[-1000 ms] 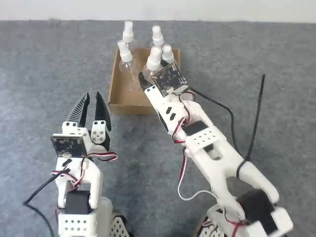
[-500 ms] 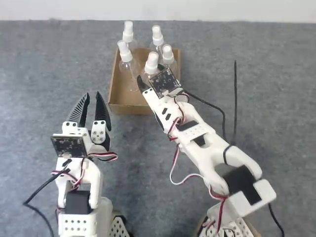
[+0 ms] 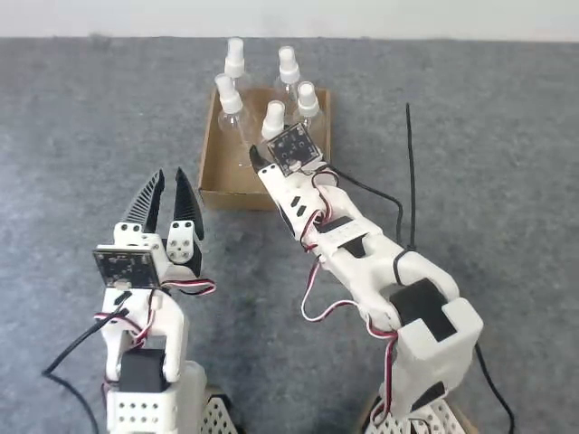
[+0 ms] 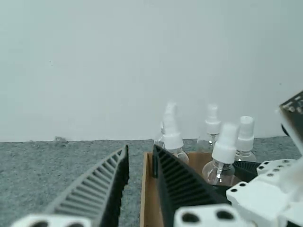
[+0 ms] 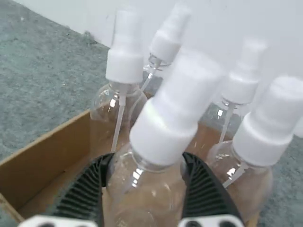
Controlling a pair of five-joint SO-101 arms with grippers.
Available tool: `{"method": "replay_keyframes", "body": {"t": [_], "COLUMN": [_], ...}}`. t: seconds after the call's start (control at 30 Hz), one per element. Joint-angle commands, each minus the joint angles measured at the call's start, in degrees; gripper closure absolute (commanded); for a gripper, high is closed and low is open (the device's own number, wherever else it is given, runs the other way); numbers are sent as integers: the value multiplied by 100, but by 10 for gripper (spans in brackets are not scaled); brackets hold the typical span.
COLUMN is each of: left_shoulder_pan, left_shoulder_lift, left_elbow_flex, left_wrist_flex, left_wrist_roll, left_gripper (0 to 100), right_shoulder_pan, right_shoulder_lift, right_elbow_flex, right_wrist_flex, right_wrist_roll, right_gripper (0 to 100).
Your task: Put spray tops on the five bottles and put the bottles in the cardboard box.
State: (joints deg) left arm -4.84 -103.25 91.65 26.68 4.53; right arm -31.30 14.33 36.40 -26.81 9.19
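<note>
The cardboard box [image 3: 213, 181] lies at the far middle of the table. My right gripper [image 3: 270, 145] reaches over its near wall, shut on a clear bottle [image 5: 151, 194] with a white spray top [image 3: 273, 117], held upright inside the box. Its black fingers [image 5: 85, 194] press on the bottle's body from both sides. Several other capped bottles stand around it in the box, such as one [image 3: 226, 101] by the left wall and one [image 3: 308, 99] by the right. My left gripper [image 3: 170, 194] hovers open and holds nothing, short of the box's near left corner [image 4: 146, 189].
Grey carpet covers the table all round the box. A black cable [image 3: 409, 172] sticks up from the right arm. A white wall [image 4: 142, 56] stands just behind the box. Open carpet lies left and right of the box.
My right arm has carried the held bottle lower into the box. The left arm has stayed put.
</note>
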Motion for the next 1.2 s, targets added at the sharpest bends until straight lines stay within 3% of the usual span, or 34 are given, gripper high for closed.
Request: {"method": "replay_keyframes", "body": {"t": [0.0, 0.83, 1.17], "left_shoulder_pan": [-18, -18, -18], "left_shoulder_lift": [-105, -105, -105], "left_elbow_flex": [-110, -110, -110], "left_wrist_flex": [-193, -193, -193], "left_wrist_roll": [53, 53, 53], "left_gripper": [920, 920, 920], "right_shoulder_pan": [-84, -101, -110], "right_shoulder_lift": [-127, 145, 145], "right_elbow_flex": [-369, -387, -360], "right_wrist_flex": [-127, 295, 312], "right_wrist_roll": [-246, -220, -220], "right_gripper": [990, 987, 824]}}
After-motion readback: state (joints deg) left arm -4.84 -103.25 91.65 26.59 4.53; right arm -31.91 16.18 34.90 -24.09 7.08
